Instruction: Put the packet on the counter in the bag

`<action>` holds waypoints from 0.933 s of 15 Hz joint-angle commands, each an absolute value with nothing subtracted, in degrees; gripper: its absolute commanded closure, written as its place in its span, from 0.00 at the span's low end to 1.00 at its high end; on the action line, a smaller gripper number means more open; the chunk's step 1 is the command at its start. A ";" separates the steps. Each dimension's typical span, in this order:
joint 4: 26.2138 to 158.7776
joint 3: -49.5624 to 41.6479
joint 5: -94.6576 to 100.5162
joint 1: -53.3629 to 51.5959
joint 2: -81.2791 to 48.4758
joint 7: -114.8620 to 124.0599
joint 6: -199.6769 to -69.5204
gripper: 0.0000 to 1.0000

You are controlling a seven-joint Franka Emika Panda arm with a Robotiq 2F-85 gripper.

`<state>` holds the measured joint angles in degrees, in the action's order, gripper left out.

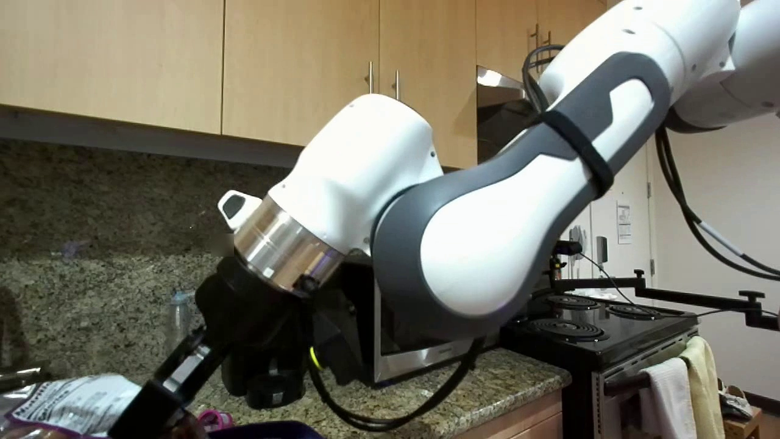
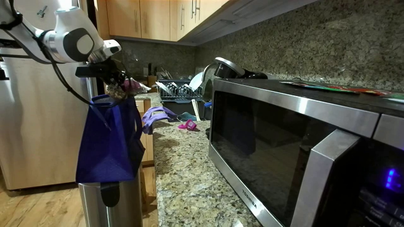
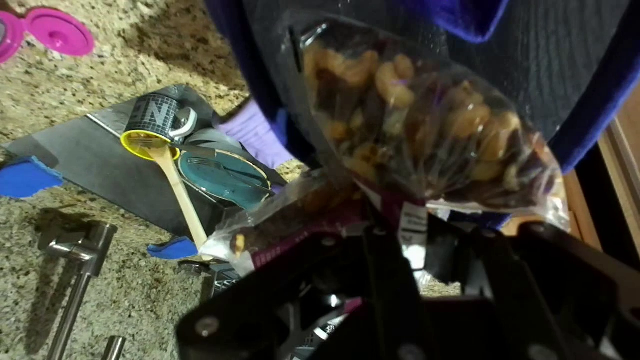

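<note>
The packet is a clear plastic bag of nuts with a maroon and white label. It shows in both exterior views and in the wrist view. My gripper is shut on the packet at its pinched middle; the fingertips are partly dark. The blue-purple bag stands upright with its top open. The packet hangs over the bag's opening, above the rim. In an exterior view only a bit of the bag shows. The granite counter lies beside the bag.
The bag stands on a steel trash can. A microwave sits on the counter. A pink lid item, a purple cloth and a dish rack are near the sink. A faucet and a mug show in the wrist view.
</note>
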<state>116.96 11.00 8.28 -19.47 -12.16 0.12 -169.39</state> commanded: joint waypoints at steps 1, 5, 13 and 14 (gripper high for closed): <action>120.39 11.04 8.68 -19.59 -10.90 -0.05 -174.43 0.93; 122.50 12.02 7.84 -20.30 -11.37 0.06 -179.56 0.93; 125.81 15.84 4.98 -18.76 -12.76 0.01 -184.51 0.60; 125.88 14.78 5.66 -19.34 -12.69 0.46 -184.87 0.55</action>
